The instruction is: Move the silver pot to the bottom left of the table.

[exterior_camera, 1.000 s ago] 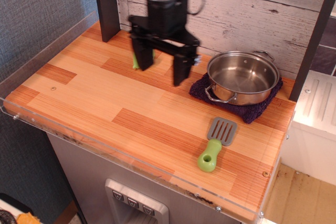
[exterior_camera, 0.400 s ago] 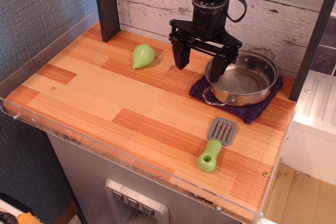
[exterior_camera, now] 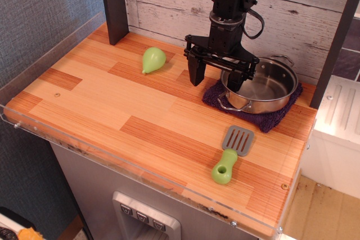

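Observation:
The silver pot (exterior_camera: 264,85) sits on a dark purple cloth (exterior_camera: 256,113) at the back right of the wood-plank table (exterior_camera: 112,105). It is shiny, shallow and round, with wire loop handles at its front left and back right. My gripper (exterior_camera: 216,78) is open and straddles the pot's left rim. One finger is outside the pot to the left, over the cloth's edge. The other finger is inside the pot. I cannot tell whether the fingers touch the rim.
A green pear-shaped toy (exterior_camera: 153,59) lies at the back middle. A spatula (exterior_camera: 232,153) with a grey blade and green handle lies in front of the pot. A dark post (exterior_camera: 114,4) stands at the back left. Clear acrylic edging (exterior_camera: 129,161) runs along the table's front.
My gripper swung from the back middle, over the green toy, to the right and came down over the pot's left rim. The green toy is now uncovered. The pot has not moved.

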Controlling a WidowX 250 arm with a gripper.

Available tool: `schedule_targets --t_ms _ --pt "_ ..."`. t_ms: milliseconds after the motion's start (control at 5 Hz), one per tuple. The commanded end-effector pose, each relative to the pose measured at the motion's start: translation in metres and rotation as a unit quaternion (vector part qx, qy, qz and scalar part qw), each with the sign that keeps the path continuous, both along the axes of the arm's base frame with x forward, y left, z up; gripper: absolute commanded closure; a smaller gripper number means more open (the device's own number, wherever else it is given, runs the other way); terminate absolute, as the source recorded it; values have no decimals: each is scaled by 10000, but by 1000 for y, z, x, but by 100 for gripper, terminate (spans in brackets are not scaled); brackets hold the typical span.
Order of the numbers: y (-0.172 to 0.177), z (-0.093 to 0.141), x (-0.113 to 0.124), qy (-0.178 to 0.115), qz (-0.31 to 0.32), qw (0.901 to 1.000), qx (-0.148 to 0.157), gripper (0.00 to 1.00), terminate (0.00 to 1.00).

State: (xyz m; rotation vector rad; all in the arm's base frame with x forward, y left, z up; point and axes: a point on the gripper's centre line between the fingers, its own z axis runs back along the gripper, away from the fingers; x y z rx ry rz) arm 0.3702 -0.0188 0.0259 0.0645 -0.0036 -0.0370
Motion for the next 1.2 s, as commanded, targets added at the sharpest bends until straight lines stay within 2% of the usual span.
schedule_targets --t_ms 0,400,600,800,1000 --pt "8 14 -4 -224 31 9997 -85 100 0" --pt "4 35 -10 -349 -24 9990 -290 100 0" --pt "5 61 -16 -539 -7 9979 -364 100 0" --pt "25 92 -36 -683 186 9966 -414 100 0" --pt "67 110 -57 -616 481 9962 -373 100 0"
